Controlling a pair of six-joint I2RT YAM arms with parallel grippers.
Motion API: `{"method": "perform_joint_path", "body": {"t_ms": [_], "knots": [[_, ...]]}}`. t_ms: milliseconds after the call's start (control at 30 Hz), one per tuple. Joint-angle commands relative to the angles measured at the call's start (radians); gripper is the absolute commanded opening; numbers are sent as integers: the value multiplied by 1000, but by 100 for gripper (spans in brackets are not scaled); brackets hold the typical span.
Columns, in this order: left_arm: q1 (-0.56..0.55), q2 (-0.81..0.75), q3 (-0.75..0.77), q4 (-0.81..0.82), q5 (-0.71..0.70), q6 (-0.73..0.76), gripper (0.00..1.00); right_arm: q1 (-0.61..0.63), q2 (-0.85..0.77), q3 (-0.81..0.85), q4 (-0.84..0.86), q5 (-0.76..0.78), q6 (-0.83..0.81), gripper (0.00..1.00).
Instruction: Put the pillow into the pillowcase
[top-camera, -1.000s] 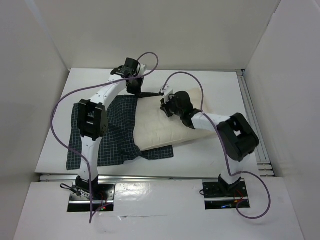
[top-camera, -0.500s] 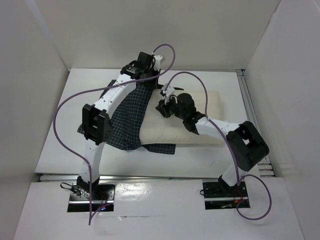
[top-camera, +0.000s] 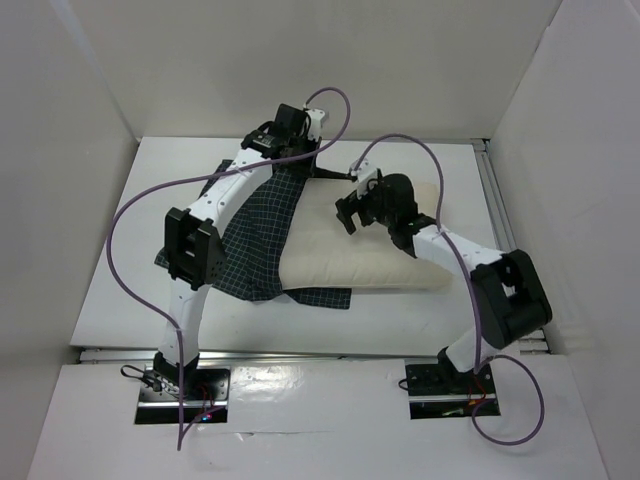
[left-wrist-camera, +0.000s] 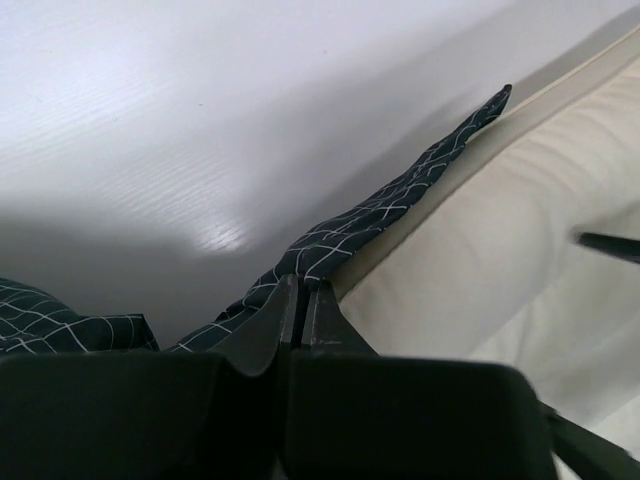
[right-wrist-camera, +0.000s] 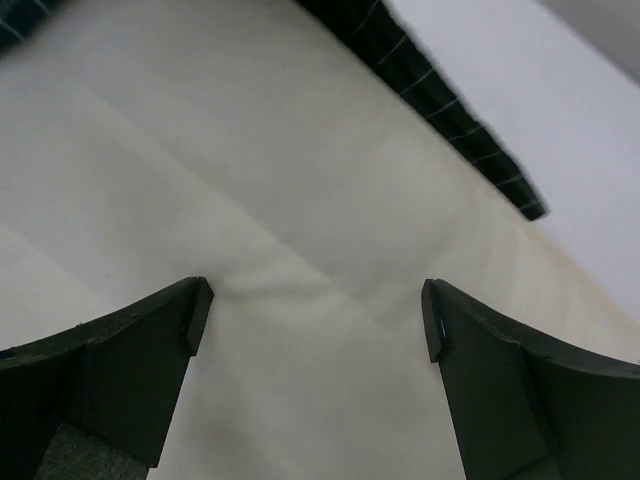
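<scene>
the left gripper (left-wrist-camera: 303, 300) holds its jaws pressed together on the far edge of the pillowcase (top-camera: 262, 240), lifting the checked cloth beside the pillow (top-camera: 345, 255). the right gripper (right-wrist-camera: 315, 310) hovers just over the pillow, jaws wide apart. the pillow lies on the white table (top-camera: 400, 320), its left end overlapping the pillowcase, and plain white walls (top-camera: 300, 60) surround the table.

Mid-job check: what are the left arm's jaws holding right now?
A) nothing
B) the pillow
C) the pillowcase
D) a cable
C: in the left wrist view the left jaws are shut on a fold of the pillowcase, with the pillow lying beside it.
</scene>
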Motion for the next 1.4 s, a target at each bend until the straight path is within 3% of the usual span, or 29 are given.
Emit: {"method": "perform_joint_path", "body": {"t_ms": [0,100,133,167,200,233,300,367,533,667,833,1000,1233,1367], "knots": [[-8,-84,8,77,28,-30,0,6,99,76,-58,-94,-113,100],[-17,-110,8,78,38,-30,0,6,214,150,-68,-54,-155,100],[-17,-110,8,78,38,-30,0,6,240,170,-78,-54,-155,90],[-17,-110,8,78,38,-19,0,6,287,195,-97,-54,-146,74],[-17,-110,17,78,38,-19,0,6,309,237,-107,-54,-111,31],[-17,-98,26,78,38,-30,0,6,328,248,-107,-54,-92,2],[-17,-80,46,67,49,-30,0,6,352,249,-107,-63,-92,0],[-26,-68,55,67,35,-30,0,6,343,197,11,-38,-55,0],[-26,-48,66,76,14,-30,0,18,69,-38,346,-100,75,0],[-26,3,87,97,15,-62,0,40,-100,-86,373,-261,123,0],[-60,41,121,145,72,-103,0,70,-91,-86,385,-367,212,0],[-121,66,136,168,129,-122,0,121,37,-69,505,-197,308,0],[-140,-23,-118,223,116,-133,0,121,157,-44,525,31,377,0],[-140,-26,-118,196,182,-133,0,121,157,-96,525,180,430,0]]}}
